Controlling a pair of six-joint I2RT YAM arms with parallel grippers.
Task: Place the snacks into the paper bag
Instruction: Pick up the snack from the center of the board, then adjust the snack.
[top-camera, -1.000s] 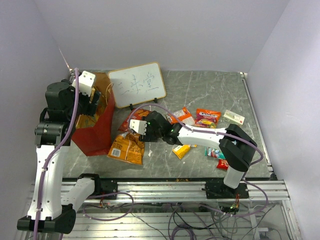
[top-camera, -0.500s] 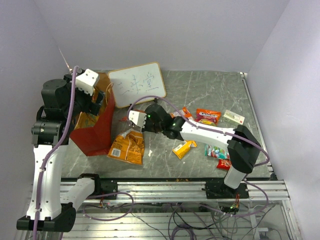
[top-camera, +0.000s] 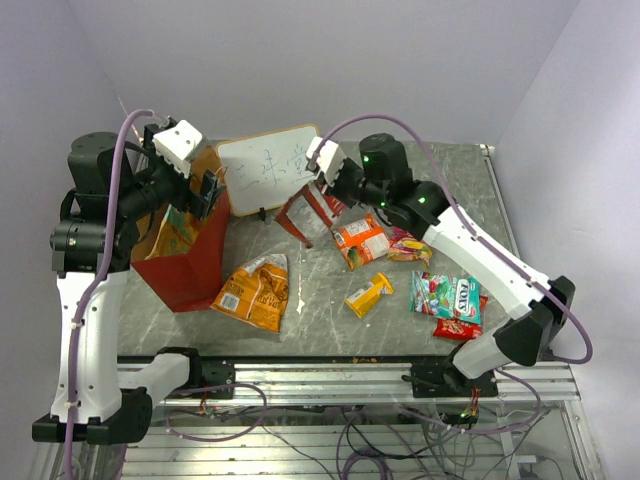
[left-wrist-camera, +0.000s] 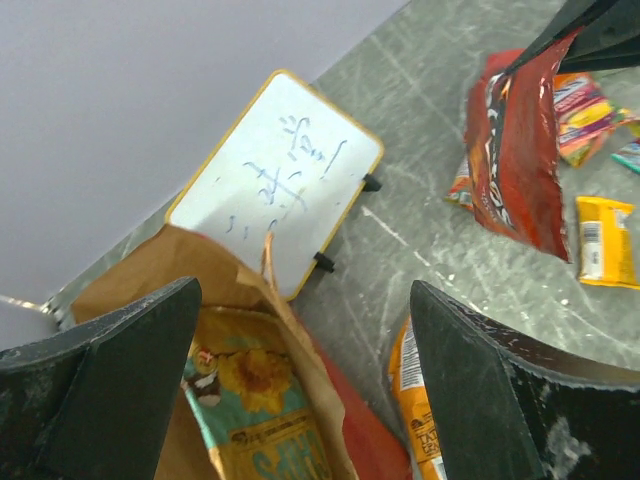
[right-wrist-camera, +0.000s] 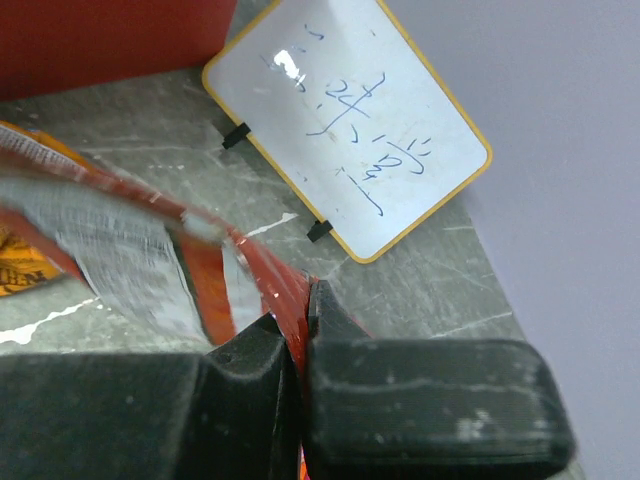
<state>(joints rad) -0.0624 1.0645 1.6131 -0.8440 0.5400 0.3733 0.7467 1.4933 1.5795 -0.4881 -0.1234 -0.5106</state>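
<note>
Above the grey bench (top-camera: 330, 300), the right jaws pinch shut on the top of a red snack bag (top-camera: 305, 215) hanging near a whiteboard (top-camera: 275, 170), while the left jaws stand wide apart over the red paper bag (top-camera: 195, 265) on the left, a packet (left-wrist-camera: 245, 400) inside it.

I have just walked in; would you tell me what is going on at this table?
Two arms are packing snacks into a red paper bag. The right gripper is shut on an edge of a red Doritos bag, which hangs from it near the whiteboard. The left gripper hangs open at the paper bag's mouth, holding nothing. One packet already lies inside; an orange chip bag and several smaller packs are on the table.
</note>
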